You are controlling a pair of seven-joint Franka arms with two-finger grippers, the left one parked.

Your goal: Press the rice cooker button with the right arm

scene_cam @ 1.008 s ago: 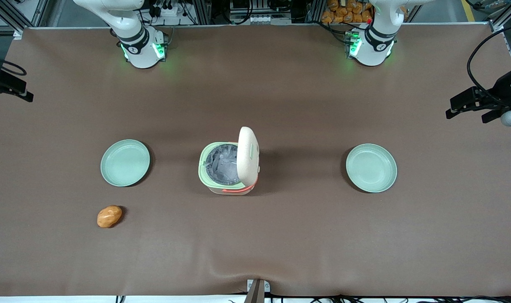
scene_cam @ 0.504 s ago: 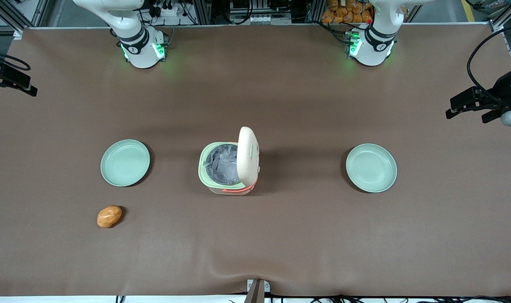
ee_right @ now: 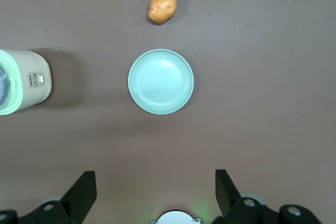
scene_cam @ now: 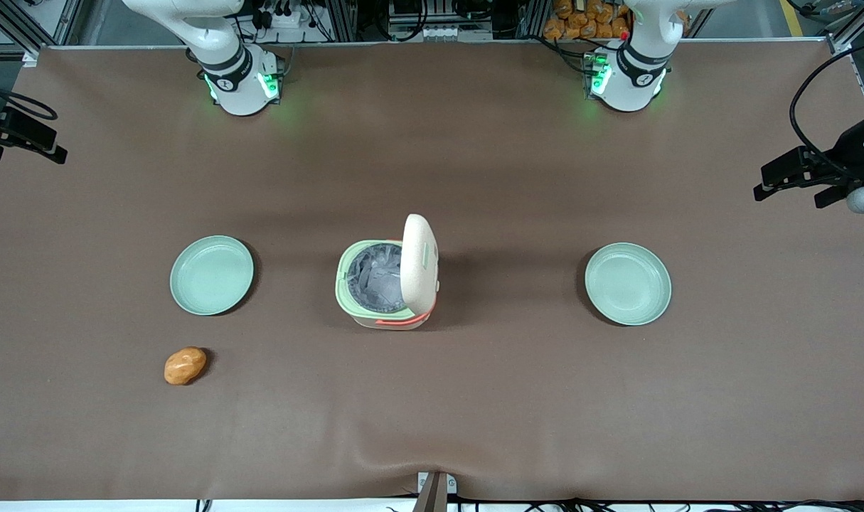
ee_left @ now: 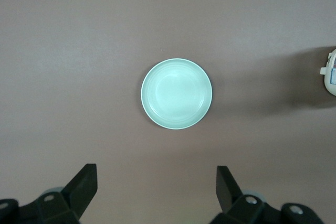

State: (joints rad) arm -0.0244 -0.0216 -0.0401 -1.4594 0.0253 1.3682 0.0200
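Our gripper (ee_right: 154, 192) hangs high with jaws spread wide, holding nothing. Below them lies a green plate (ee_right: 160, 81); the rice cooker (ee_right: 21, 82), lid up, sits well apart sideways.

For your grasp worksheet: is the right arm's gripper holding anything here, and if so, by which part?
Nothing is held. The black two-finger gripper hangs open high above the round pale green plate, well apart from the cream rounded-square rice cooker.

Right arm (scene_cam: 222, 53) raised high over its table end; gripper (ee_right: 155, 192) points down, fingers (ee_right: 84, 187) spread wide, holding nothing.
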